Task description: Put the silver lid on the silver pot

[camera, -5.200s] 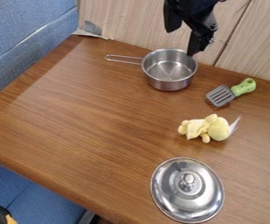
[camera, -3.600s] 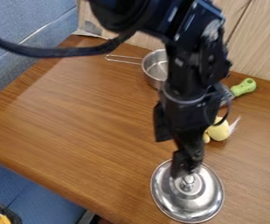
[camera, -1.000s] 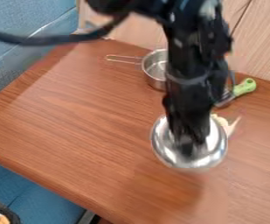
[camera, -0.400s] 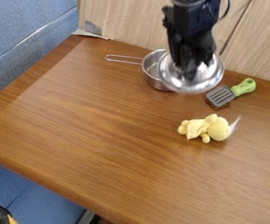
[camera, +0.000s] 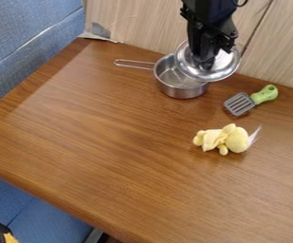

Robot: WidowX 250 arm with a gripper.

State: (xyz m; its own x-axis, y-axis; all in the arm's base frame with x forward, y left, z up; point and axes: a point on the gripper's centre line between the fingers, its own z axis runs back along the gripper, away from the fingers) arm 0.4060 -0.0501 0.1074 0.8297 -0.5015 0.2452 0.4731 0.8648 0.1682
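A wood-grain table (camera: 98,142) bears a round metal pot (camera: 183,92) with a wire-loop handle. The gripper (camera: 206,64) pinches the shiny lid (camera: 222,71), tilted, partly over the pot. Nearby lie a soft yellow toy (camera: 236,140) and a slotted, green-handled spatula (camera: 240,103).

I count one silver pot (camera: 181,91) with one long wire handle (camera: 133,60), and one silver lid (camera: 222,70). Of slotted spatulas I see one (camera: 239,104), with one green handle (camera: 264,94); of yellow soft toys, one (camera: 236,140); of tables, one (camera: 104,137).
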